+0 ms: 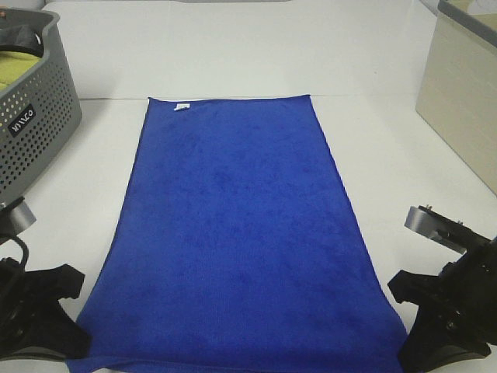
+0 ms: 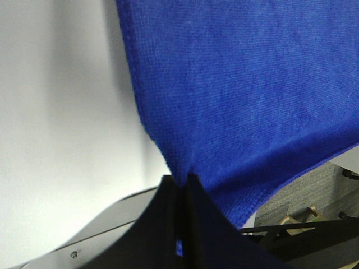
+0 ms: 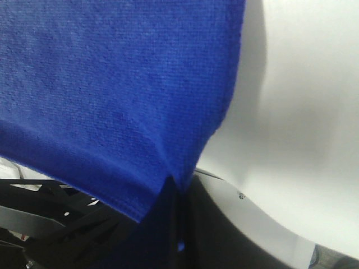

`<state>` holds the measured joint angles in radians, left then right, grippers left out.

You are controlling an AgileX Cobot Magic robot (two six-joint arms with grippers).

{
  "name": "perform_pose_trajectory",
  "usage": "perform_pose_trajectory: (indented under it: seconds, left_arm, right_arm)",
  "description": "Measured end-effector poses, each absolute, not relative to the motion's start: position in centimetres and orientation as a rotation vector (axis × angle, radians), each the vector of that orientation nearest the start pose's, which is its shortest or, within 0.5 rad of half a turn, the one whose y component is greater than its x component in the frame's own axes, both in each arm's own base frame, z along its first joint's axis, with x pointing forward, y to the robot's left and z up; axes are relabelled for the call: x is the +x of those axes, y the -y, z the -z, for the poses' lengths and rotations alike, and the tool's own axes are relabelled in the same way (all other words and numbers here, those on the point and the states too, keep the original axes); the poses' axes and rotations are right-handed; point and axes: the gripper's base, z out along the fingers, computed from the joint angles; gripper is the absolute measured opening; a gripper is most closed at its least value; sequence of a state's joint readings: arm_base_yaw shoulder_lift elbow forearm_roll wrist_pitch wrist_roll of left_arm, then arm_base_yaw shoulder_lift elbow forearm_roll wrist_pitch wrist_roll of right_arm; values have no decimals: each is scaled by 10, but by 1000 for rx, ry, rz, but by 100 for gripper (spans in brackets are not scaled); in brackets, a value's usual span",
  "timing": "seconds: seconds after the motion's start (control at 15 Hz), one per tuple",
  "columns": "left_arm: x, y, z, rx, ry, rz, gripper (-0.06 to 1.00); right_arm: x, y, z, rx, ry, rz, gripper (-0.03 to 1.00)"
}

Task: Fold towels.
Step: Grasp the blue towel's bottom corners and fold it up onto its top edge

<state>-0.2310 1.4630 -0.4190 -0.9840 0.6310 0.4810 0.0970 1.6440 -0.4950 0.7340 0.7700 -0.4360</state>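
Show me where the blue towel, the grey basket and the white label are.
blue towel [image 1: 233, 233], exterior high view, middle of the cloth.
grey basket [image 1: 50, 140], exterior high view, perforated side wall.
white label [image 1: 182, 106], exterior high view, centre of the tag.

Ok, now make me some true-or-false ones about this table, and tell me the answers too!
1. The towel is blue. True.
2. The left gripper is open, away from the towel. False: it is shut on a near corner of the towel.
3. The right gripper is shut on the other near corner. True.
4. The grey basket stands on the right side of the table. False: it stands at the far left.
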Motion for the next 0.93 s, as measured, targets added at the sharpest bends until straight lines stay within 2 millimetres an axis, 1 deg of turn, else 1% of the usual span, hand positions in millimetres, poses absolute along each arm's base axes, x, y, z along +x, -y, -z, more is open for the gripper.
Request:
perform_pose_trajectory:
  seconds: [0.13, 0.2, 0.33, 0.4, 0.47, 0.6, 0.67, 0.8, 0.87, 0.93]
  left_arm:
    - [171, 87, -147, -161, -2923, 867, 1]
    - [176, 88, -151, -155, -2901, 874, 1]
    - [200, 93, -165, -167, -2836, 886, 0]
    - [216, 96, -172, -180, -2809, 882, 0]
    - [236, 101, -180, -181, -2777, 881, 0]
    - [280, 109, -189, -180, -2748, 855, 0]
    - [301, 112, -189, -169, -2747, 823, 0]
    - [343, 118, -193, -138, -2718, 761, 0]
    - [362, 121, -191, -124, -2709, 732, 0]
    - [389, 125, -191, -100, -2679, 698, 0]
  right_arm:
    - [187, -61, -123, 82, -3176, -772, 2]
    - [194, -62, -131, 59, -3137, -770, 2]
    - [224, -64, -151, -1, -3030, -756, 2]
    - [245, -67, -165, -42, -2975, -765, 2]
    - [265, -70, -178, -82, -2937, -781, 2]
    - [312, -76, -196, -151, -2902, -786, 2]
    - [337, -77, -205, -173, -2881, -760, 2]
    - [380, -78, -214, -198, -2863, -701, 2]
    - [402, -79, -216, -207, -2847, -675, 2]
    - [421, -80, -217, -216, -2835, -658, 2]
